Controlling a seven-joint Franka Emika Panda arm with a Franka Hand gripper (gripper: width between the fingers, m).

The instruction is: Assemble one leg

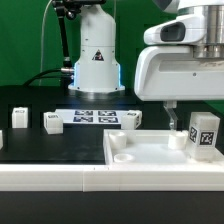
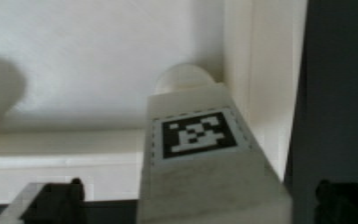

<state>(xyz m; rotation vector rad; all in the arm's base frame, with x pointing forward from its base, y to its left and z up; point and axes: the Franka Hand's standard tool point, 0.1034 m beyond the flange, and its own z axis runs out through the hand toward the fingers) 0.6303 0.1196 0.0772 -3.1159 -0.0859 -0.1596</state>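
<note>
On the black tabletop (image 1: 30,100), near its front edge, the leg (image 2: 197,135) sits on the white tray (image 1: 150,152) between the parted fingers of the claw (image 2: 197,198); it looks like light, stiff, slippery plastic, so grip its flat sides.

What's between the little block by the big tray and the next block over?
The marker board, lying flat between the tray-side block and the next block, in the exterior view.

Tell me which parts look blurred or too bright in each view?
Exterior view: the arm close to the camera is soft and glaring white, while the leg shows a clear tag. Wrist view: the leg is fairly sharp, the dark fingers are blurred, and the tray is washed out with soft shadows.
</note>
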